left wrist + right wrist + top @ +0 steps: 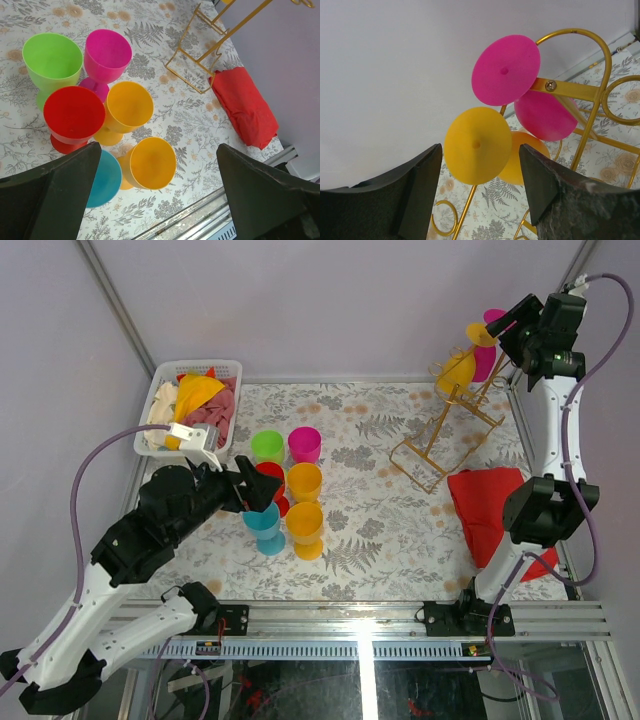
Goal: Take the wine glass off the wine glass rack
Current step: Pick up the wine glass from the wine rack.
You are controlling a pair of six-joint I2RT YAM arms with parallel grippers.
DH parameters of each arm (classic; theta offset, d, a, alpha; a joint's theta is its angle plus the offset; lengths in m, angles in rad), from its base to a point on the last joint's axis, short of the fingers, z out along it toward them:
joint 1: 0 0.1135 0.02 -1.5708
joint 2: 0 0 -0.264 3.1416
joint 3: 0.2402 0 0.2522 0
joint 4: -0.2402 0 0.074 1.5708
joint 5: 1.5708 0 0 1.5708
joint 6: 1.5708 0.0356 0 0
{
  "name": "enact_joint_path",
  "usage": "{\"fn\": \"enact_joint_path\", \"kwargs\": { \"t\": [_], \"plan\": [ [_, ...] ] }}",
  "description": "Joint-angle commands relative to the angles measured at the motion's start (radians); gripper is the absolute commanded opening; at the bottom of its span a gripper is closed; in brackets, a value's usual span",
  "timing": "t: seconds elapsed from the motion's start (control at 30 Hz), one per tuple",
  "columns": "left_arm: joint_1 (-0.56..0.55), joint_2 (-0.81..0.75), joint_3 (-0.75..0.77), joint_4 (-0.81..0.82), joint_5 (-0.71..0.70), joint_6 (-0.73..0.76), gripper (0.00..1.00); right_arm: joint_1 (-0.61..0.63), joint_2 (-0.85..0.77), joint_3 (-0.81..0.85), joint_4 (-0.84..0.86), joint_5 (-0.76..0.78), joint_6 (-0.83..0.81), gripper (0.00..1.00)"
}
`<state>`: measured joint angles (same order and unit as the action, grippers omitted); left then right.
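**Right gripper bracketing the foot of a yellow glass on the rack**

The gold wire rack (440,440) is standing on the far right part of the table (370,530). Its rectangular base is resting on the leaf-patterned cover, and its slanted arms are rising toward the far right corner. Two glasses are hanging from its upper end, bowls down and on a tilt: a yellow wine glass (457,370) and, just to the right of it, a pink wine glass (487,358).

The right gripper (480,149) is reaching in at the top of the rack. Its fingers (420,190) are standing apart, with the round foot of the yellow wine glass sitting between them. In the wrist view a thin gap is showing on each side of the foot, so the gripper is open and gripping nothing.

The left gripper (159,149) is hovering over the left middle of the table, well apart from the rack, with its jaws spread wide and nothing between them. Below it a tight cluster of cups is standing upright:
- a green cup (52,57)
- a pink cup (107,50)
- a red cup (74,112)
- two yellow cups (129,105)
- a blue cup (105,180)

A red cloth (490,510) is lying on the right side, near the rack's base. A white basket (165,390) is sitting at the far left corner, holding crumpled cloths.
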<state>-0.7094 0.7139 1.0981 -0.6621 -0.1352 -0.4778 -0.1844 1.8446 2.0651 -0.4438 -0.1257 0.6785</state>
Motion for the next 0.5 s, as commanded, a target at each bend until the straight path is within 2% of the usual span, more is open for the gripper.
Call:
{"fn": "enact_joint_path", "kwargs": {
  "t": [0.0,0.1,0.47],
  "plan": [
    [0.007,0.001,0.029,-0.011,-0.007,0.024,1.0,-0.007,0.017,0.06,-0.006,-0.028,0.011,0.64],
    [0.006,0.003,0.031,-0.013,-0.008,0.024,1.0,-0.006,0.048,0.1,-0.031,-0.045,0.024,0.6],
    [0.007,0.003,0.025,-0.028,-0.011,0.019,1.0,-0.007,0.043,0.04,0.053,-0.103,0.12,0.46]
  ]
}}
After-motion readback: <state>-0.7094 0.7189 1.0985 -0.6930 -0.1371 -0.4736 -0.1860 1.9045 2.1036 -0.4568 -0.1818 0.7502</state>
